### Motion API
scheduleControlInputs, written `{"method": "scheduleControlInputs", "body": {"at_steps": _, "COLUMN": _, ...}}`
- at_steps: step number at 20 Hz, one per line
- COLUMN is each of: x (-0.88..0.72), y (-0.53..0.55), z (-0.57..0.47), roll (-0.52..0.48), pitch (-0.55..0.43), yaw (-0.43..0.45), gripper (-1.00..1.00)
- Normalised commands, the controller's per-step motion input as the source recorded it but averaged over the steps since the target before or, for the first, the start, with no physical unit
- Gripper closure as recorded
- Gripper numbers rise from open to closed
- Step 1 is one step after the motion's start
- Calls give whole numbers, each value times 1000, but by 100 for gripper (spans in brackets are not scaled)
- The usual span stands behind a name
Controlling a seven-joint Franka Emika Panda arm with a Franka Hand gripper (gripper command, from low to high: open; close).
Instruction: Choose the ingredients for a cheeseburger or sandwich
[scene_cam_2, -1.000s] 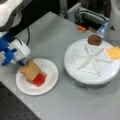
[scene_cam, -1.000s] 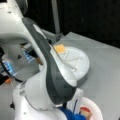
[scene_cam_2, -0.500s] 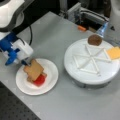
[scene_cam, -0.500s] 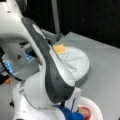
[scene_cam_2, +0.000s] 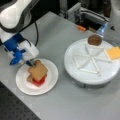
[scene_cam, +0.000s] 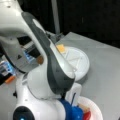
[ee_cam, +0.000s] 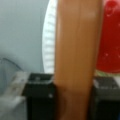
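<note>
In a front view my gripper (scene_cam_2: 31, 64) is at the left edge of the small white plate (scene_cam_2: 51, 82), shut on the top toast square (scene_cam_2: 38, 71). That toast lies tilted on the sandwich pile, over a red tomato disc (scene_cam_2: 40, 81) and a lower toast square (scene_cam_2: 29, 79). In the wrist view the toast (ee_cam: 77, 50) stands edge-on between my two dark fingers (ee_cam: 40, 97), with the tomato (ee_cam: 111, 42) to its right. The brown patty (scene_cam_2: 95, 39) and yellow cheese square (scene_cam_2: 114, 53) lie on the divided round tray (scene_cam_2: 82, 75).
My arm fills most of a front view, where the cheese (scene_cam: 60, 48) and divided tray (scene_cam: 81, 66) show behind it. Grey and blue equipment (scene_cam_2: 87, 15) with an orange piece stands at the table's far edge. A dark perforated surface (scene_cam_2: 15, 110) lies below the table.
My gripper has moved a little to the right in a front view with the toast, which has settled slightly onto the pile.
</note>
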Motion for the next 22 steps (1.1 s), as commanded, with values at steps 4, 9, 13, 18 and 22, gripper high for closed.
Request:
{"method": "scheduleControlInputs", "body": {"at_steps": 4, "x": -229, "y": 294, "z": 52, "roll": -307, "pitch": -162, "yaw": -125, "gripper": 100}}
{"method": "scheduleControlInputs", "body": {"at_steps": 9, "x": -185, "y": 186, "z": 39, "roll": -271, "pitch": -120, "yaw": -73, "gripper": 100}}
{"method": "scheduleControlInputs", "body": {"at_steps": 13, "x": -146, "y": 119, "z": 38, "roll": -246, "pitch": -101, "yaw": -44, "gripper": 100}}
{"method": "scheduleControlInputs", "body": {"at_steps": 18, "x": -84, "y": 150, "z": 33, "roll": -219, "pitch": -98, "yaw": -45, "gripper": 100}}
{"method": "scheduleControlInputs", "body": {"at_steps": 22, "x": -26, "y": 173, "z": 22, "roll": -203, "pitch": -93, "yaw": -39, "gripper": 100}}
